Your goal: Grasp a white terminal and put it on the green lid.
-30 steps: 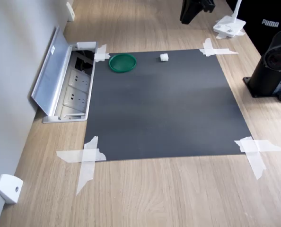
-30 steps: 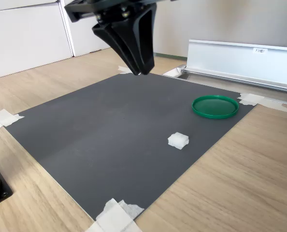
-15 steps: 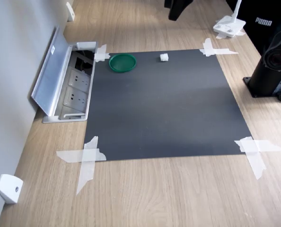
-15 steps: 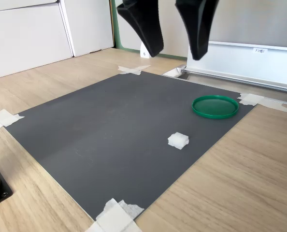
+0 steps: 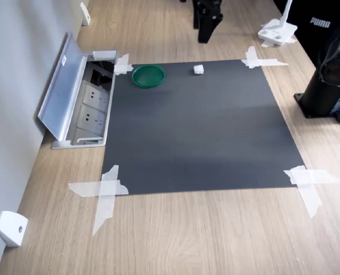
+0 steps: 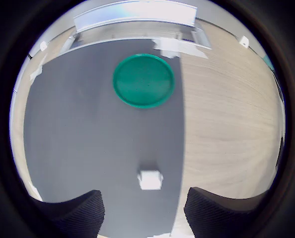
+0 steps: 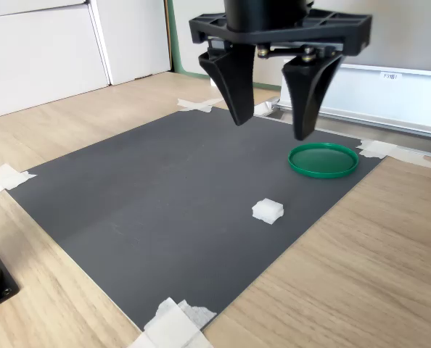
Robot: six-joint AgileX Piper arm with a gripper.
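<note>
The white terminal [image 5: 198, 69] is a tiny block lying on the black mat near its far edge. In the second exterior view the white terminal [image 7: 268, 211] sits a short way from the green lid [image 7: 323, 159]. This round flat disc, the green lid [image 5: 148, 75], lies at the mat's far corner toward the first exterior view's left. My gripper [image 7: 271, 127] hangs open in the air above the terminal, fingers pointing down, holding nothing. In the wrist view the terminal [image 6: 150, 179] shows just ahead of the two fingertips [image 6: 83, 210], with the lid [image 6: 143, 80] farther off.
The black mat [image 5: 198, 132] is taped to the wooden table at its corners. An open aluminium socket box [image 5: 81, 103] lies along the first exterior view's left. A black stand [image 5: 330, 80] and a white base [image 5: 277, 31] stand at the first exterior view's right. A white wedge piece [image 5: 11, 228] sits near the wall.
The gripper has gone from shut to open. It moved toward the first exterior view's left and came lower, now hanging over the terminal. Terminal and lid have not moved.
</note>
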